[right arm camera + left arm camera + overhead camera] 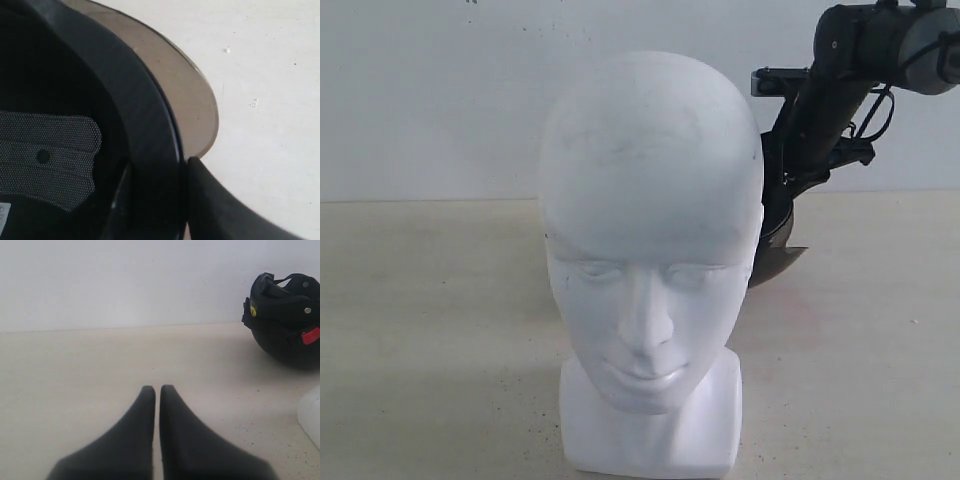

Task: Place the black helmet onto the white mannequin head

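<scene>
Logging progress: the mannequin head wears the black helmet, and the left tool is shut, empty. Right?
No: the exterior view shows the white mannequin head bare; the black helmet lies apart from it. The left tool is shut, empty.

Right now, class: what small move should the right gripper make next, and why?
Probably lift straight up: the right gripper seems clamped on the rim of the matte black visored helmet, which rests on the beige table behind the bare white mannequin head.
</scene>
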Available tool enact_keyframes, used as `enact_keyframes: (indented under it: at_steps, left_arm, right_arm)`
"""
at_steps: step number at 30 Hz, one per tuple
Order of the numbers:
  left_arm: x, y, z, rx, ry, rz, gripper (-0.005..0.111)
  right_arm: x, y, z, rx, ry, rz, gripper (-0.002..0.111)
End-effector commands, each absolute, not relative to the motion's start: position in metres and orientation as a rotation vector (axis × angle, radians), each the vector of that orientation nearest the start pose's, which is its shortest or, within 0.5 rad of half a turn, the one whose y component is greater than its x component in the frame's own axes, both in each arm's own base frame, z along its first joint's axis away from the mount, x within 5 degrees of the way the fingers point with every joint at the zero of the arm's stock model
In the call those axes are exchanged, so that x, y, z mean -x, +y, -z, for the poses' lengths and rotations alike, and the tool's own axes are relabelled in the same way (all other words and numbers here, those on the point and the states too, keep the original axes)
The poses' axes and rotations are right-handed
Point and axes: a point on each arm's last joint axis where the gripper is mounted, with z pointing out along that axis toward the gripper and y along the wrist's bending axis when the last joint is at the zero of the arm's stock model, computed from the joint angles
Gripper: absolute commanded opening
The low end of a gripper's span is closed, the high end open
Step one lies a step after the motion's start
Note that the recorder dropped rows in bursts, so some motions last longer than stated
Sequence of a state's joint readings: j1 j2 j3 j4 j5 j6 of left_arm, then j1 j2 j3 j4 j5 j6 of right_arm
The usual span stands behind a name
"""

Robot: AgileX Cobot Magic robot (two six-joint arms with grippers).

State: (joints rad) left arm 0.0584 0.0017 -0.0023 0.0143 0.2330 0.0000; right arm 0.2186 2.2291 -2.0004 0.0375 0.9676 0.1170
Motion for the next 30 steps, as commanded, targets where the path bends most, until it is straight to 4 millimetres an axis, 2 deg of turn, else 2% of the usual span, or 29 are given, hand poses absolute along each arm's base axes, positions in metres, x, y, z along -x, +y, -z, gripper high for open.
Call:
enact_keyframes:
  at_steps: [1,4,11,14,18,21,24,30]
  left_arm:
    - [-0.055,0.003,-0.192,0.029,1.718,-0.060,0.004]
    - [-0.055,0.003,-0.192,0.029,1.718,-0.060,0.004]
    - [-0.055,0.003,-0.192,0.029,1.718,-0.060,0.004]
    - [-0.055,0.003,-0.192,0.029,1.718,-0.060,0.004]
    - [-0.055,0.003,-0.192,0.029,1.718,-0.060,0.004]
    - [-0.055,0.003,-0.192,0.029,1.718,-0.060,0.004]
    - [-0.055,0.003,-0.192,0.029,1.718,-0.060,0.004]
    - [-0.055,0.003,-0.192,0.029,1.718,-0.060,0.004]
  right_arm:
    - [-0.480,0.109,-0.230,0.156,2.705,-0.128,0.010]
    - [-0.479,0.104,-0.229,0.157,2.726,-0.057,0.000]
    - [-0.471,0.087,-0.229,0.025,2.816,0.178,0.000]
    - [-0.466,0.080,-0.236,-0.071,2.828,0.278,0.000]
    - [-0.460,0.076,-0.249,-0.071,2.797,0.314,0.000]
    - [-0.446,0.072,-0.257,-0.127,2.804,0.314,0.000]
    - [-0.427,0.063,-0.263,-0.159,2.797,0.400,0.000]
    - [-0.369,0.046,-0.269,-0.240,2.835,0.477,0.000]
